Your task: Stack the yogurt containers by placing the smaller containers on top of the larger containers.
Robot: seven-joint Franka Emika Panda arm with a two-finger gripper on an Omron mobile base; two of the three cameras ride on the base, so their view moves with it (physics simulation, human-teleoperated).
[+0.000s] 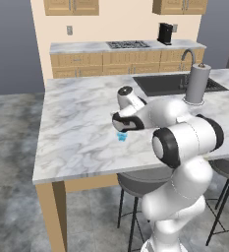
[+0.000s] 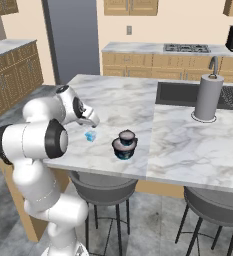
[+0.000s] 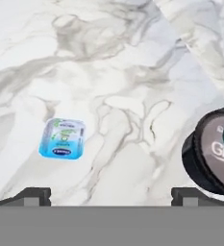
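The tiny pale-blue cup (image 3: 62,139) lies on the marble island counter (image 1: 76,123), just ahead of my left fingertip. It also shows as the cup (image 2: 91,135) and the cup (image 1: 121,136) right under my hand. My gripper (image 3: 111,194) hovers a little above the counter, open, with nothing between its fingers; the gripper (image 2: 94,122) hangs over the cup. To the right, the small dark tub (image 2: 126,136) with its grey top rests on the wider dark-blue tub (image 2: 124,151). That stack (image 3: 214,153) is cut off by the hand view's right edge.
A paper towel roll (image 2: 208,97) stands beside the sink (image 2: 188,95) at the island's far right. Stools (image 2: 103,187) sit under the near counter edge. Bare marble spreads left of and behind the cup.
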